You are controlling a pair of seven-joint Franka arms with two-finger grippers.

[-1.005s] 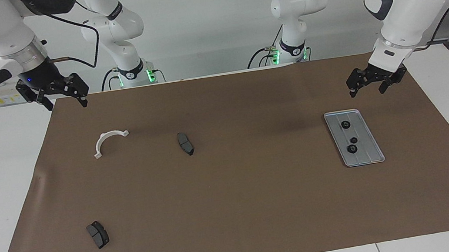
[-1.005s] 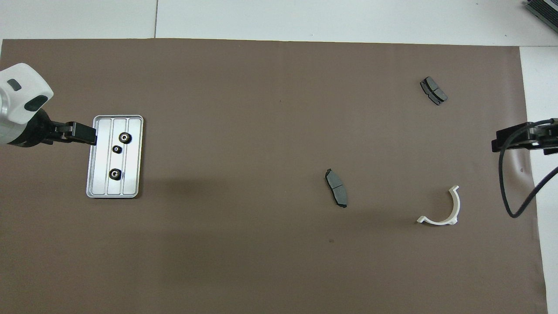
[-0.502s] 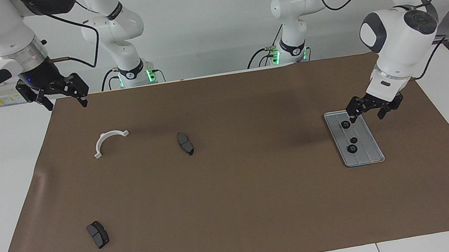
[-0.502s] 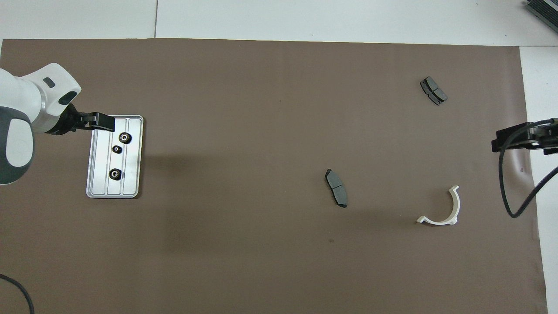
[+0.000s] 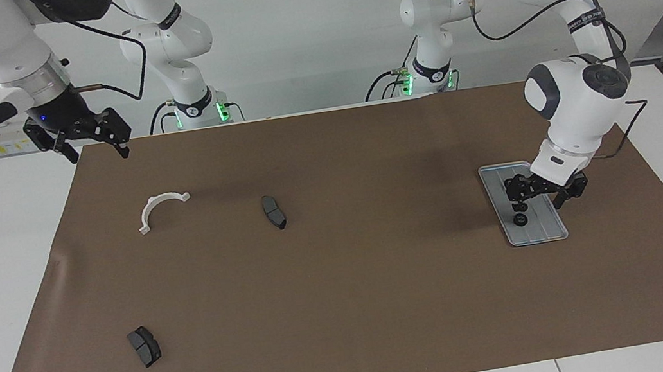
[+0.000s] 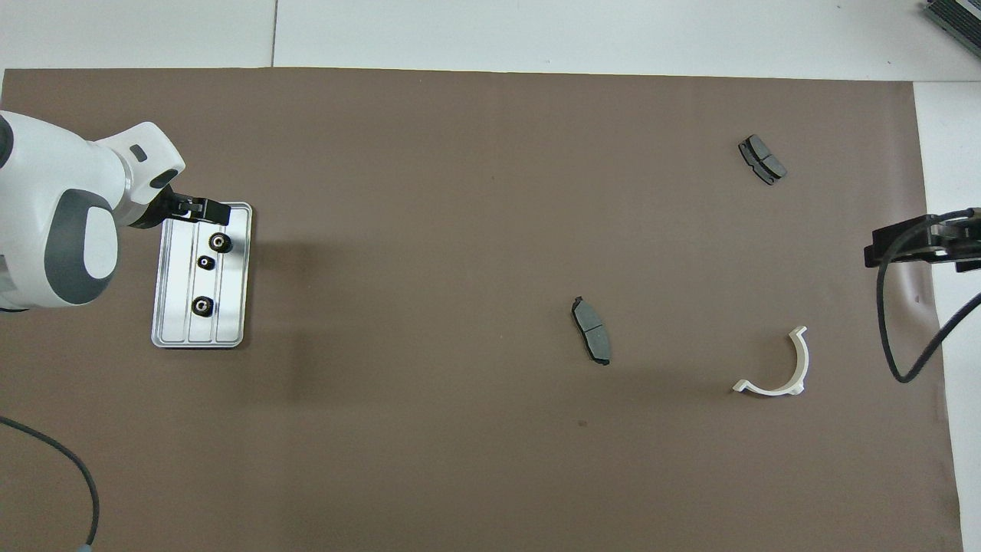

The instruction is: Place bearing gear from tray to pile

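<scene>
Gears [image 6: 203,307] sit in tray [image 6: 234,307]; left hand [image 5: 539,197] open above; right hand [image 5: 85,139] open, waiting.

Bright, even light; soft shadows

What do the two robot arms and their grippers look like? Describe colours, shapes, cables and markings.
Both arms are glossy white with rounded joints, dark grey caps and black bands. The left gripper and right gripper are black two-finger claws. Black cables loop along each arm. Green lights glow at the bases; a blue light shows by the right wrist.
</scene>
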